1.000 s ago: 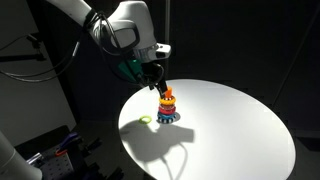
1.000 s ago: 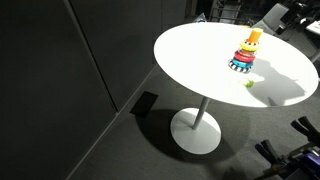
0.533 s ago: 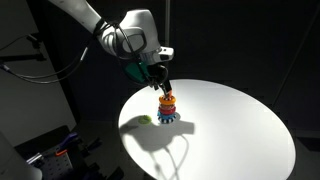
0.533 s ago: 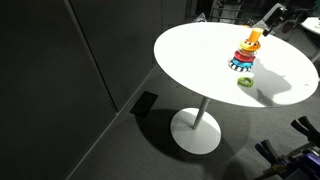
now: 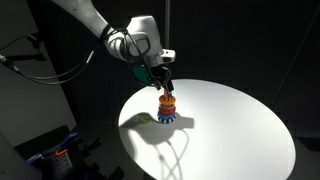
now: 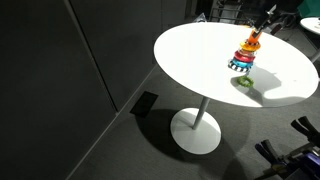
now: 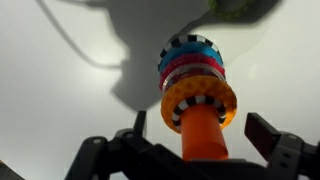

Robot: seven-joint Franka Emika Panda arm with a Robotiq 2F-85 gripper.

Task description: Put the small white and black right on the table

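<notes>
Two fingers [image 7: 262,130] of the gripper [image 5: 163,86] were apart, straddling the orange peg [image 7: 205,140] of the ring-stack toy [image 5: 166,108], touching nothing. Top ring [image 7: 200,100] sat on the stack. Toy stood on the table [image 5: 235,130]; green ring [image 6: 243,82] lay just beside it.

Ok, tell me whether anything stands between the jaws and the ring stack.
Nothing visible does. The gripper is at the top of the ring stack, jaws open either side of its orange peg. A green piece lies on the table beside the base.
</notes>
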